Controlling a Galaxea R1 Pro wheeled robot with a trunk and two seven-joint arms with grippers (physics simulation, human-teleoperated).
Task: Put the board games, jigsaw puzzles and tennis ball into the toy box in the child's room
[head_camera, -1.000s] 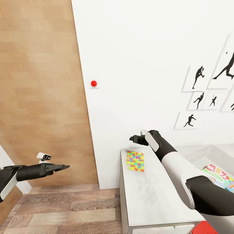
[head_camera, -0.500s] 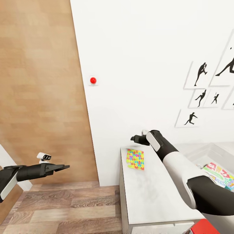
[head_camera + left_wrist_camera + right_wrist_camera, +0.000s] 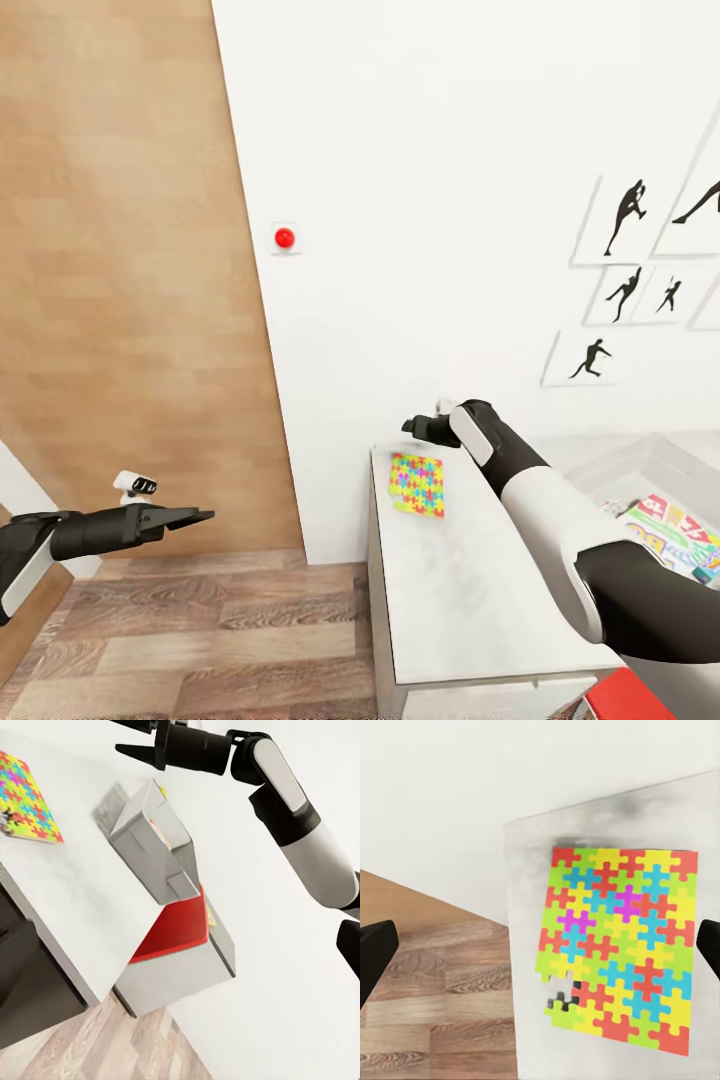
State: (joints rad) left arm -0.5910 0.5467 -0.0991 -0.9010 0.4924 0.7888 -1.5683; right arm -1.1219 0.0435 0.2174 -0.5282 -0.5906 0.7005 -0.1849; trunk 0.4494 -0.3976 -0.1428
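Note:
One jigsaw puzzle (image 3: 417, 484) (image 3: 619, 945) (image 3: 26, 795) lies flat near the far left corner of the table (image 3: 470, 600), by the white wall. My right gripper (image 3: 415, 427) (image 3: 542, 949) hovers above it, open, its fingertips (image 3: 375, 952) spread wider than the puzzle. The pale grey toy box (image 3: 645, 458) (image 3: 146, 844) stands to the right on the table with a red-lettered board game (image 3: 680, 525) inside. My left gripper (image 3: 195, 517) hangs open and empty over the floor, well left of the table. The bed and the tennis ball are out of view.
A red-topped box (image 3: 625, 695) (image 3: 176, 930) sits low at the table's near right. A wood-panelled wall (image 3: 120, 300) rises on the left, with plank floor (image 3: 200, 630) below. A red button (image 3: 285, 238) and framed silhouettes (image 3: 625, 215) hang on the white wall.
The head view has shifted slightly, so the wall pictures sit higher in frame. Both arms and the puzzle hold their places.

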